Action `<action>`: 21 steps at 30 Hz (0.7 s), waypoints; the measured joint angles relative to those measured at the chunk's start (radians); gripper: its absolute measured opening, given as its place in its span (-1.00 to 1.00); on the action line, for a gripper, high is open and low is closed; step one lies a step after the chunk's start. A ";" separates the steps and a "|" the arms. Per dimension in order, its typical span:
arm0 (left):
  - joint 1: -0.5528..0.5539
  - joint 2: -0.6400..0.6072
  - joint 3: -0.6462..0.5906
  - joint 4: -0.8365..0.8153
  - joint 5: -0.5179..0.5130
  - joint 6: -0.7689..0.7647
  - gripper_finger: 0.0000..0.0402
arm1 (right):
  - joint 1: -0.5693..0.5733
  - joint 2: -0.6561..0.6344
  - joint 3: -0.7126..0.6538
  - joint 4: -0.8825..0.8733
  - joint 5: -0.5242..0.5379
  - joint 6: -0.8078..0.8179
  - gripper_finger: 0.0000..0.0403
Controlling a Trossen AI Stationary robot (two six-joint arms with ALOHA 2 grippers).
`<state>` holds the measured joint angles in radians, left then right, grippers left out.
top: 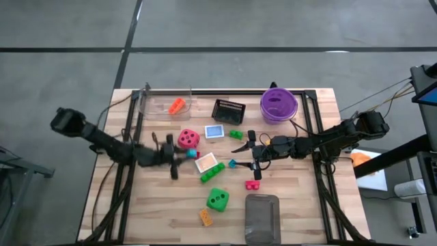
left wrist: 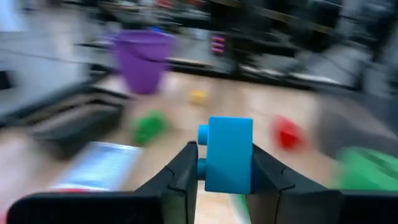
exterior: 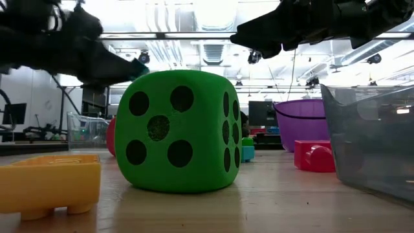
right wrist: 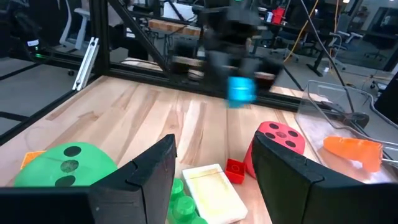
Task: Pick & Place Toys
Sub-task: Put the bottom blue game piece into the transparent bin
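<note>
1. The left hand pinches a small blue brick between its two dark fingers and holds it above the wooden bench, beside the red die.
2. The right hand hangs over the middle of the bench with its fingers spread and nothing between them; below it lie a cream picture card and a green brick.
3. The red die sits left of centre, with a tiny red brick just beside it in the right wrist view.
4. The green die stands toward the front edge, an orange-yellow brick near it and a smoky clear tub to its right.
5. Another red brick lies between the green die and the right hand.
6. A white-edged picture card and a small green brick lie in front of the black mesh basket.
7. An orange brick rests inside a clear container at the back left.
8. The purple bowl stands at the back right.
</note>
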<state>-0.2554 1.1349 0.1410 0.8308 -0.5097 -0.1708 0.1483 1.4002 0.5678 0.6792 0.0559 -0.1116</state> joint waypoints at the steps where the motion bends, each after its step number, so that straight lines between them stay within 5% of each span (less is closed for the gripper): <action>1: 0.059 -0.024 -0.001 -0.015 0.000 0.005 -0.56 | 0.000 0.000 0.000 0.000 0.000 0.000 0.01; 6: 0.373 -0.117 0.005 -0.125 0.010 0.035 -0.56 | 0.000 0.000 0.000 0.000 0.000 0.000 0.01; 13: 0.780 -0.131 0.033 -0.255 0.157 0.039 -0.56 | 0.000 0.000 0.000 0.000 0.000 0.000 0.01; 21: 1.055 -0.072 0.037 -0.275 0.328 -0.021 -0.56 | 0.000 0.000 0.000 0.000 0.000 -0.001 0.01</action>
<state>0.8000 1.0628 0.1776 0.5555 -0.1815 -0.1923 0.1482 1.4002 0.5678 0.6792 0.0555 -0.1127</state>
